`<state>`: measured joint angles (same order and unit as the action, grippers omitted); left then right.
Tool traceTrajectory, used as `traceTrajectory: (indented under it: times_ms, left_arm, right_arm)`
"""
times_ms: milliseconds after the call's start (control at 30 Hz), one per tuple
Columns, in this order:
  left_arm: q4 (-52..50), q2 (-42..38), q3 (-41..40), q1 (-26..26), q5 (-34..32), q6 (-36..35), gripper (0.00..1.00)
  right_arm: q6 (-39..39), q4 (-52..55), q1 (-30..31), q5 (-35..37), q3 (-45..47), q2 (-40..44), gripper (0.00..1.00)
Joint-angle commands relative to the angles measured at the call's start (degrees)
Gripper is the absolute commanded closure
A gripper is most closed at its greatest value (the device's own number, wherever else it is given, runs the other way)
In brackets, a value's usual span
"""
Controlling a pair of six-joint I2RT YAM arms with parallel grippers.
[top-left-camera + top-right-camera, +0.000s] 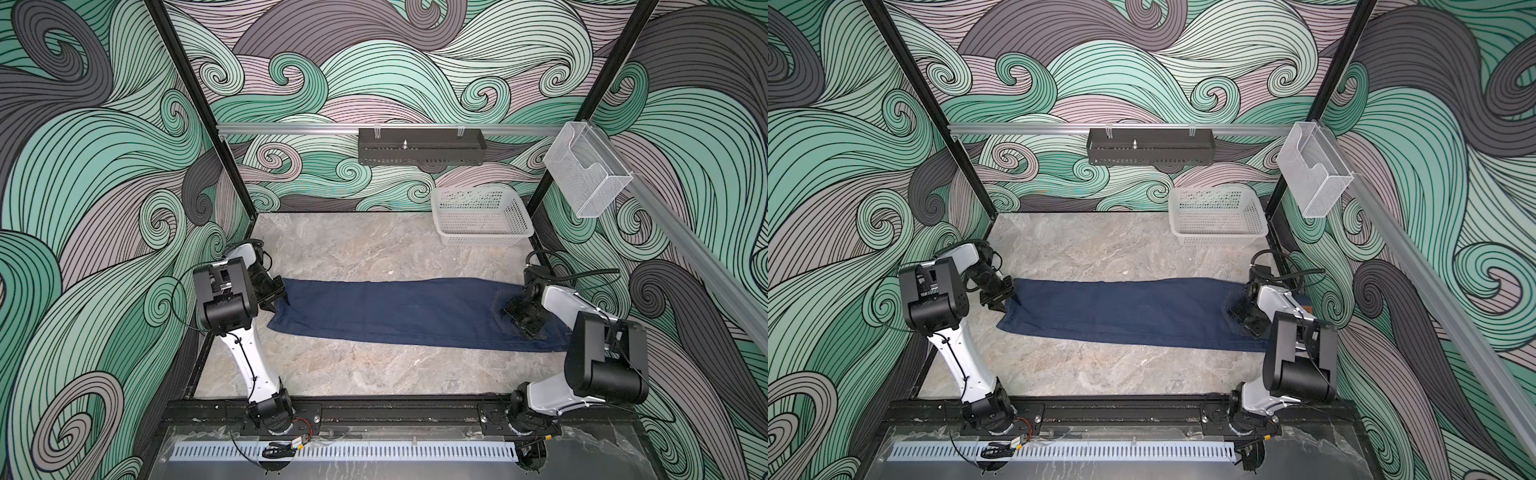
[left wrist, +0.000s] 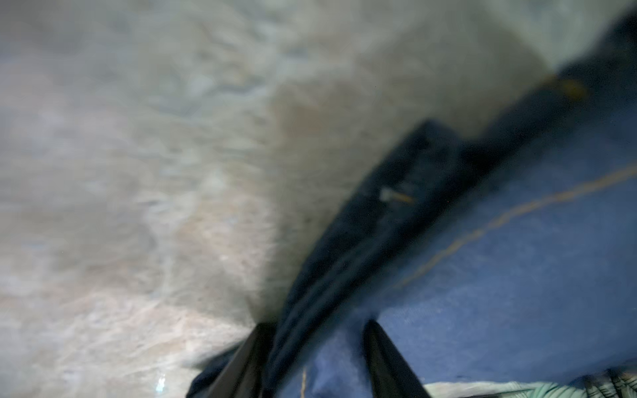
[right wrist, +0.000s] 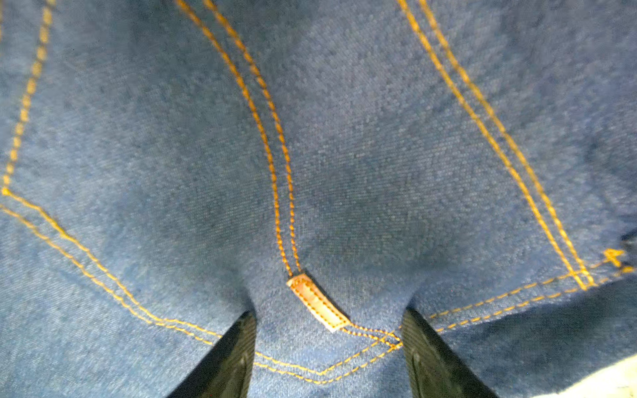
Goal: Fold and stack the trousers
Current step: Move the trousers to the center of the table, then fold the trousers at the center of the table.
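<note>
Nearest, a black rail (image 1: 395,409) edged the marbled table (image 1: 374,370), then bare stone. Midway the trousers (image 1: 395,311) lay flat, left to right (nearly wall to wall). The left gripper (image 2: 317,327) straddled the left hem; it was not pinching; whether it was closing, I cannot tell. The right gripper (image 3: 327,317), jaws spread, pressed the pocket around the tag (image 3: 317,303). Beyond lay open table; a white basket (image 1: 478,240) sat far right.

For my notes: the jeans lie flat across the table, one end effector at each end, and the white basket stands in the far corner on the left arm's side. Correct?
No: both top views show the white basket in the far corner on the right arm's side. The jeans do lie flat across the table, the left end effector and right end effector at their ends.
</note>
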<state>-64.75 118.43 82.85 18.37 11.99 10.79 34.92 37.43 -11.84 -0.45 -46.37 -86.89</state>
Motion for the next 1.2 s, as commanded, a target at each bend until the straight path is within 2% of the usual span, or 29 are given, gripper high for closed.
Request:
traceTrajectory:
  times_ms: [0, 100, 267, 467, 633, 800, 1000, 1167]
  left_arm:
    - [-1.0, 1.1, -0.2, -0.8, 1.2, -0.8, 0.72]
    - [-0.7, 0.1, 0.0, -0.9, 1.4, -0.9, 0.85]
    - [-0.3, -1.4, 0.0, -0.9, 1.1, -0.9, 1.00]
    - [0.1, -5.5, 0.3, -1.0, -0.1, -0.3, 1.00]
    - [-1.5, -10.4, 3.1, -0.6, -11.6, 2.7, 1.00]
    - [-2.7, -11.5, 6.3, 1.2, -19.7, 5.0, 1.00]
    - [-4.1, -12.5, 11.3, 4.2, -26.8, 5.5, 1.00]
    - [-5.7, -12.1, 16.1, 5.2, -32.9, 4.9, 1.00]
  right_arm:
    - [0.4, 0.3, 0.5, -0.9, 0.8, 0.8, 0.34]
    - [0.4, 0.3, 0.8, -1.3, 0.9, 1.1, 0.34]
    - [0.6, 0.5, 1.7, -1.4, 1.2, 2.3, 0.35]
    - [0.9, 0.8, 3.4, -1.9, 1.9, 3.9, 0.35]
    - [1.5, 0.4, 5.9, -2.4, 2.9, 5.1, 0.35]
    - [2.7, -0.5, 9.1, -3.3, 4.0, 4.6, 0.35]
    - [6.9, -1.8, 17.0, -3.2, 3.6, 4.2, 0.36]
    - [11.3, -3.0, 25.0, -3.8, 0.3, -0.5, 0.36]
